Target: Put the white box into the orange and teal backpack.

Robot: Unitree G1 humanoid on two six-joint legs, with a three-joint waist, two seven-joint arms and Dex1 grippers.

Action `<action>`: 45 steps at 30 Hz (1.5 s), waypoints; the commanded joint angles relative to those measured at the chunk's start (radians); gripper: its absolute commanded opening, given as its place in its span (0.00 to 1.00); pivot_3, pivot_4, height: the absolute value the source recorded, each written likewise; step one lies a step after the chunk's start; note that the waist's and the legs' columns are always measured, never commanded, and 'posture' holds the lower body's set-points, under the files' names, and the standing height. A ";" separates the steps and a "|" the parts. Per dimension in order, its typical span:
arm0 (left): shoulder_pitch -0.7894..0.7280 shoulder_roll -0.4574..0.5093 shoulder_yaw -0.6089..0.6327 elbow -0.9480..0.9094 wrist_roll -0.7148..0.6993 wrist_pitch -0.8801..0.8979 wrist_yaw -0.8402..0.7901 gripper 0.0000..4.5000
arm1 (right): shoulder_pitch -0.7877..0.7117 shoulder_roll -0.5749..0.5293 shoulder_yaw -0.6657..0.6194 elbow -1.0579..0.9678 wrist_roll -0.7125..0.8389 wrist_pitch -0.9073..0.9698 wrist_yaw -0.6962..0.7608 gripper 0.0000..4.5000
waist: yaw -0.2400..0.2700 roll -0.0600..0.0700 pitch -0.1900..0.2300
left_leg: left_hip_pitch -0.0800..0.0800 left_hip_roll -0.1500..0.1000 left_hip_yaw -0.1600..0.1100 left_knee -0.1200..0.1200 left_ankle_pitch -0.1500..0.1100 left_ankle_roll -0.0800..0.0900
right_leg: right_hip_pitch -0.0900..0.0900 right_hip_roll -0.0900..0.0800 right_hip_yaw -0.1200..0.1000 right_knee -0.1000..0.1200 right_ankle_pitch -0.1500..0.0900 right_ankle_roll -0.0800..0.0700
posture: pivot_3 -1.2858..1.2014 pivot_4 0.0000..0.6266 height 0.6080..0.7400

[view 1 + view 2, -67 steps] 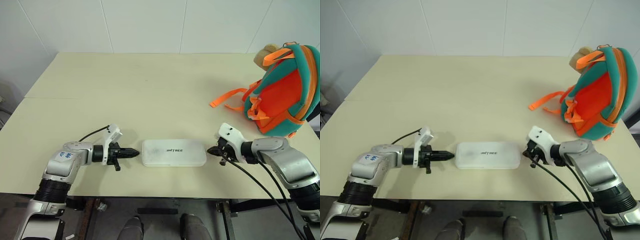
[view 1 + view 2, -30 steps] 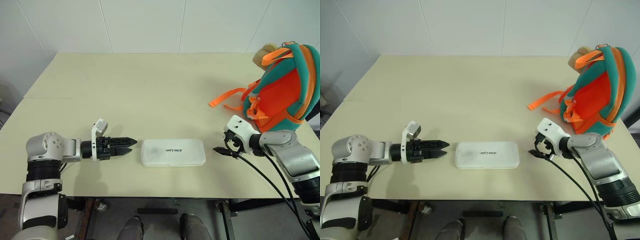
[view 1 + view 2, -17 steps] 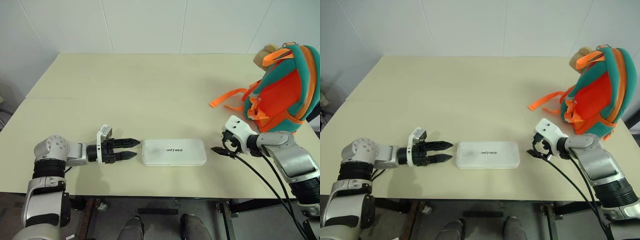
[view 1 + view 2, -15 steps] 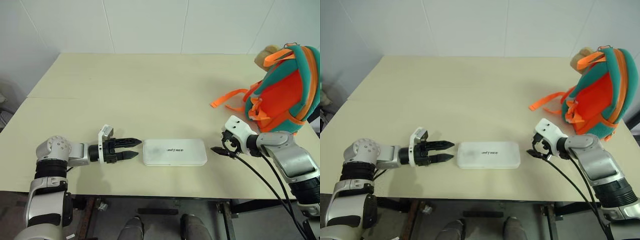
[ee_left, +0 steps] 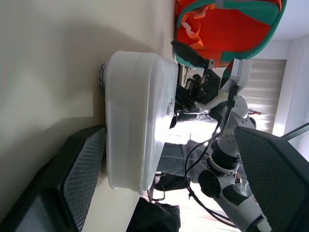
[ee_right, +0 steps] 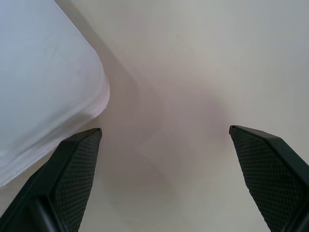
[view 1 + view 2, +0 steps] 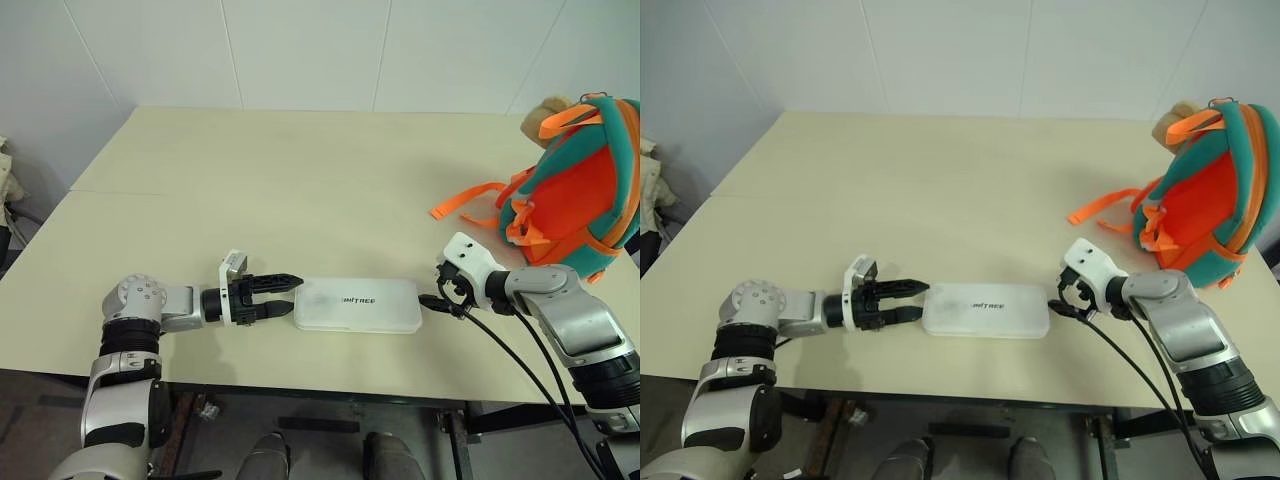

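White box [image 7: 357, 304] lying flat between spread left fingers [image 7: 281, 280], right fingers [image 6: 77, 166]

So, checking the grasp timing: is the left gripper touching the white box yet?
Cannot tell. In the left eye view the left gripper, open, reaches the end of the white box; no gap or contact shows plainly.

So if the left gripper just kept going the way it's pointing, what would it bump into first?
Most likely the white box: the left gripper, open, points along the table at the box's near end, with nothing between them.
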 commanded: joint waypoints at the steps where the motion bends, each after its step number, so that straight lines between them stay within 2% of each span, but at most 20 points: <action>1: 0.025 -0.055 -0.037 0.019 0.034 0.011 0.045 1.00 | -0.018 0.005 -0.004 -0.029 -0.007 -0.002 -0.001 0.99 | 0.000 0.000 0.000 | 0.001 0.000 0.000 0.000 0.000 0.000 | 0.002 0.000 0.000 -0.002 0.000 -0.002 | 0.52 0.24 1.00; 10: 0.054 -0.095 -0.078 -0.049 0.071 0.011 0.089 1.00 | -0.020 0.027 -0.002 -0.035 -0.020 0.001 0.003 0.99 | 0.001 0.000 0.000 | 0.003 -0.001 0.001 0.000 0.000 0.001 | 0.006 -0.001 0.000 -0.007 0.000 -0.005 | 0.52 0.24 1.00; 19: 0.054 -0.133 0.018 -0.079 0.125 -0.008 0.148 1.00 | -0.023 0.028 0.001 -0.023 -0.023 -0.009 0.009 0.99 | 0.000 0.000 0.000 | 0.004 0.000 0.001 0.000 0.000 0.001 | 0.007 -0.001 -0.001 -0.009 -0.001 -0.007 | 0.52 0.24 1.00; 22: 0.053 -0.142 0.048 -0.074 0.128 -0.012 0.146 0.86 | -0.027 0.027 0.001 -0.016 -0.025 -0.015 0.010 1.00 | -0.004 0.000 0.000 | 0.004 0.000 0.001 0.002 0.000 0.001 | 0.009 -0.001 -0.001 -0.012 -0.001 -0.010 | 0.52 0.24 1.00; 29: 0.080 -0.133 -0.012 -0.144 0.145 -0.007 0.108 0.37 | -0.021 0.022 -0.004 -0.018 -0.028 -0.018 0.011 1.00 | -0.008 0.000 0.000 | 0.004 0.001 0.003 0.001 -0.002 0.002 | 0.008 -0.001 -0.001 -0.012 -0.001 -0.010 | 0.52 0.24 1.00; 31: 0.091 -0.128 -0.032 -0.165 0.152 -0.038 0.090 0.33 | -0.021 0.020 -0.008 -0.019 -0.029 -0.019 0.012 1.00 | -0.007 0.000 0.000 | 0.004 0.001 0.003 0.001 -0.003 0.001 | 0.008 -0.001 -0.001 -0.012 -0.001 -0.010 | 0.52 0.24 1.00; 37: 0.083 -0.112 -0.036 -0.151 0.163 -0.084 0.062 0.33 | -0.023 0.022 -0.033 -0.020 -0.028 -0.020 -0.004 1.00 | -0.007 0.000 0.000 | 0.004 0.001 0.003 0.001 -0.005 0.001 | 0.008 -0.001 -0.001 -0.012 -0.001 -0.008 | 0.52 0.24 1.00; 42: 0.064 -0.109 -0.012 -0.194 0.122 -0.130 0.017 0.32 | -0.032 0.080 -0.135 -0.023 -0.006 0.009 -0.105 1.00 | -0.007 -0.001 0.000 | 0.003 0.001 0.004 0.001 -0.005 0.001 | 0.007 -0.001 -0.001 -0.013 -0.002 -0.009 | 0.52 0.24 1.00; 45: 0.049 -0.108 0.025 -0.215 0.083 -0.117 -0.010 0.32 | -0.041 0.142 -0.228 -0.024 -0.005 0.035 -0.224 1.00 | -0.007 -0.002 0.001 | 0.000 0.001 0.004 0.001 -0.005 0.001 | 0.004 -0.001 -0.001 -0.013 -0.001 -0.010 | 0.52 0.24 1.00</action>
